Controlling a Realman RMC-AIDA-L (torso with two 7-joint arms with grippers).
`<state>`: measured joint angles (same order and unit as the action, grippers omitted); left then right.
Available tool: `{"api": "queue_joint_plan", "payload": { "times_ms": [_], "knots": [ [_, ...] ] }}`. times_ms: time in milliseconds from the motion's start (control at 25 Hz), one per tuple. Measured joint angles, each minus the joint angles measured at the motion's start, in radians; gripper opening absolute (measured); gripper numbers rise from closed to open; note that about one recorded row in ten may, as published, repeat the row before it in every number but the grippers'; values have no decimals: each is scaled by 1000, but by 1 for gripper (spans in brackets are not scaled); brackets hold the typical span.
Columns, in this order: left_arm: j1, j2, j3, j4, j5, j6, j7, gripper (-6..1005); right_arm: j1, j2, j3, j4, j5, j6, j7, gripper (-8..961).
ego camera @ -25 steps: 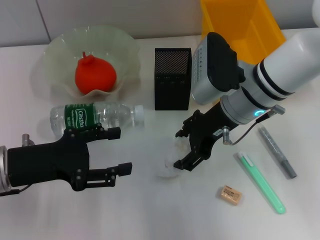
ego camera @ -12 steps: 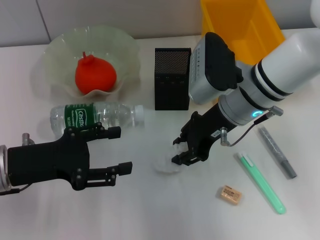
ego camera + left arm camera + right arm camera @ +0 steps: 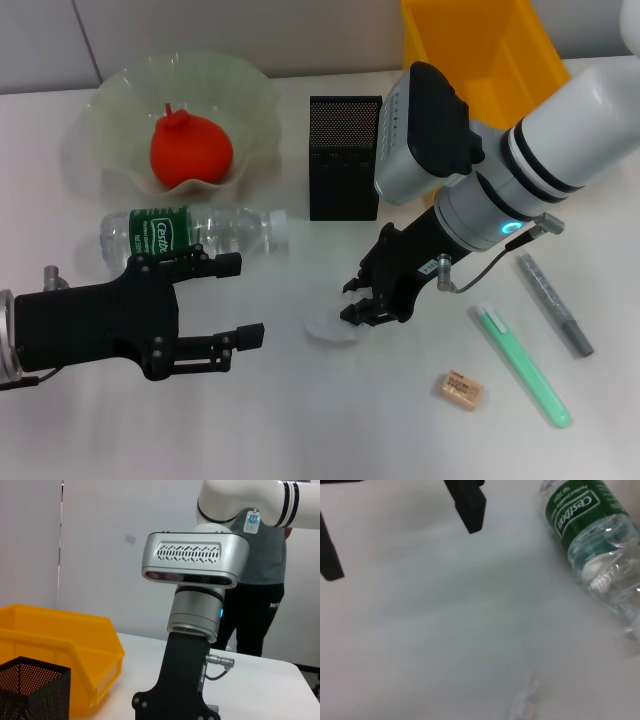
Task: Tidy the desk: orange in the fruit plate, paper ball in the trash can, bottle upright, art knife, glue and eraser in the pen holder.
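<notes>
- The right claw (image 3: 362,305) hangs low over the surface (image 3: 300,430), fingers narrow, closing around the paper ball's right edge.
- The left claw (image 3: 235,300) waits wide open, well left of it.
- The paper ball (image 3: 330,330) lies just left of the right claw, the nearer one.

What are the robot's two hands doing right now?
Left gripper: open, empty, near the lying bottle.
Right gripper: at the paper ball; grip cannot be told.

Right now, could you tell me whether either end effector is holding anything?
Right end effector is still closing on the paper ball at its edge; left end effector holds nothing.
</notes>
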<state>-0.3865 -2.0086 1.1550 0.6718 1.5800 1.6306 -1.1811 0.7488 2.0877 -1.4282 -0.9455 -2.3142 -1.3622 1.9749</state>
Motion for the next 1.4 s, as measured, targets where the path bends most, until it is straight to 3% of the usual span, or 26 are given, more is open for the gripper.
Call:
{"api": "queue_joint_plan", "payload": {
  "times_ms": [720,1040,1400],
  "knots": [
    [2,2,0,0,0,0,1,815,-19,-1,12,-21,0,12,33,213],
    [3,2,-11,1,0,2,1,814,-114,-5,40,-204,0,-12,67,210],
    [5,0,-12,2,-3,1,8,815,-211,-5,195,-390,11,-99,67,205]
  ]
}}
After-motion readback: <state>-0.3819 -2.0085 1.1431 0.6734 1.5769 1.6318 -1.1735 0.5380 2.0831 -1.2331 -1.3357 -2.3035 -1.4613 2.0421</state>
